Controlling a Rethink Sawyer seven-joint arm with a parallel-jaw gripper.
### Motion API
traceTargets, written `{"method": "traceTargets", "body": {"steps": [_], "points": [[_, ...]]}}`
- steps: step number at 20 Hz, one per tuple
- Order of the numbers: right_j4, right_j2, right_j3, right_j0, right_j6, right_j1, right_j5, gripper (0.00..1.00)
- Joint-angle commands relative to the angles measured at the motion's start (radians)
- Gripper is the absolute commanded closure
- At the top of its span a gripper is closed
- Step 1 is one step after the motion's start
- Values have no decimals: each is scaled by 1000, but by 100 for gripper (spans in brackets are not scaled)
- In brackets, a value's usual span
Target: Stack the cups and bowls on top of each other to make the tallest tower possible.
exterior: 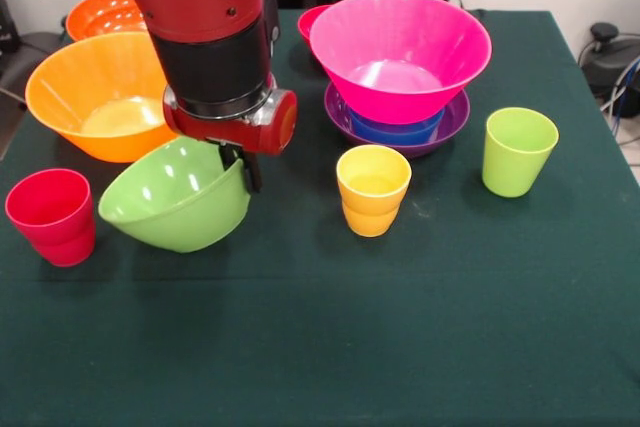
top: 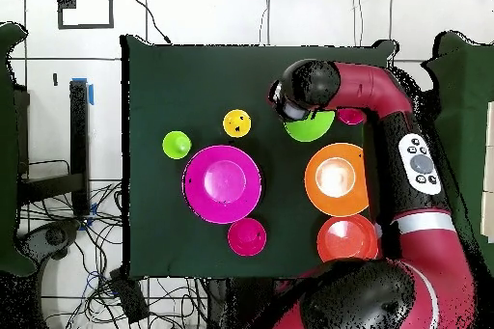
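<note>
1. Nearest me, three glossy plastic tumblers stand loose: red (exterior: 52,215), yellow (exterior: 373,188), lime green (exterior: 518,150).
2. The gripper (exterior: 243,169) is clamped on the lime green plastic bowl's (exterior: 177,197) rim — tilted, lifted.
3. Farther back, the tower (exterior: 400,77) has just three bowls — pink over blue over purple; orange bowls (exterior: 100,97) wait.

This looks like a robotics lab. A red and black robot arm (exterior: 215,37) on a pedestal stands at a surface (exterior: 400,347) covered in dark green cloth. Around it lies a pale tiled floor (top: 193,12) strewn with loose black cables (top: 68,238). Tape marks (top: 85,7) show on the floor, and equipment stands at the edges.
</note>
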Motion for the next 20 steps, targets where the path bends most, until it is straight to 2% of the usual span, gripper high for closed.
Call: {"method": "traceTargets", "body": {"steps": [1, 8, 20], "points": [[30, 32, 106, 2, -232, -72, 99, 100], [71, 49, 175, -15, -235, -145, 88, 100], [121, 67, 225, -25, -240, -251, 136, 100]]}}
